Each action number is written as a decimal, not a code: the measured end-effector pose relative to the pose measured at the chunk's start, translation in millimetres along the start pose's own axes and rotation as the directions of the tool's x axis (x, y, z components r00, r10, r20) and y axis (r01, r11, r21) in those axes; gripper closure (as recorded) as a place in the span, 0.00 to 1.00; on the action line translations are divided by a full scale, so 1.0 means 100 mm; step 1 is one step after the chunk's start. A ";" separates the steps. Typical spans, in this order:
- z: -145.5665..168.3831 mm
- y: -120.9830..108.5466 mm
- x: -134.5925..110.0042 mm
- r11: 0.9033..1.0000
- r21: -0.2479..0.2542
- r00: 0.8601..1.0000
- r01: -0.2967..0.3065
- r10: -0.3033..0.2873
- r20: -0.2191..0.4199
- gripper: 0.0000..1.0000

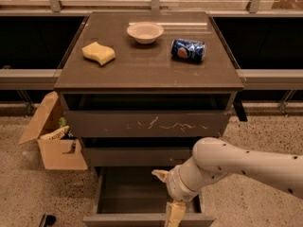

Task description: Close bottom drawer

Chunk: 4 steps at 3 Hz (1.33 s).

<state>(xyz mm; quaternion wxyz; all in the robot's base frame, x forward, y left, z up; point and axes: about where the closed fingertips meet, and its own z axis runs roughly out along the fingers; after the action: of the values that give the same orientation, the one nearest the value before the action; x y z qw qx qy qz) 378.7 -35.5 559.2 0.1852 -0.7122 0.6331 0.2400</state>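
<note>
In the camera view, the step in hand looks like getting into place for the push. The pale beige gripper (174, 214), on the end of the rounded white arm (236, 167), hangs low at the front edge of the bottom drawer (128, 195), right of the drawer's middle. The lower edge of the frame partly cuts it off. The gripper is spread open, but I cannot tell whether it touches the front lip or only hovers over it.

To do this well, the gripper should come down on the outer side of the drawer front, not inside the box. A flat, steady press there should send the drawer straight back along its runners. Pressing nearer the centre than where the gripper now sits would probably keep the box from skewing and binding. The wrist bulges above the open box just below the middle dark drawer front (137, 156), so it should be kept clear — otherwise it could be pinched as the box slides under.

The bottom drawer is the lowest and narrowest of the three dark grey-brown fronts, under the widest drawer front with white scratches (147, 123). It stands pulled well out toward the camera, its deep box showing a dull grey floor and side walls. Its front is plain and flat, with no handle — so nothing to hook, only a face to push.
</note>
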 end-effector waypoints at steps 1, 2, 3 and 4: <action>0.55 0.07 0.34 0.999 -0.051 0.999 0.004 -0.002 0.044 0.00; 1.07 0.14 0.70 0.996 -0.092 0.996 -0.014 0.022 0.085 0.00; 1.62 0.23 1.13 0.992 -0.119 0.986 -0.052 0.069 0.149 0.00; 1.64 0.24 1.14 0.992 -0.119 0.986 -0.047 0.065 0.156 0.00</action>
<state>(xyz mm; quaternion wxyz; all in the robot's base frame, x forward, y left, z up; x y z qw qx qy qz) 346.9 -38.1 360.9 0.1871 -0.6821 0.6213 0.3371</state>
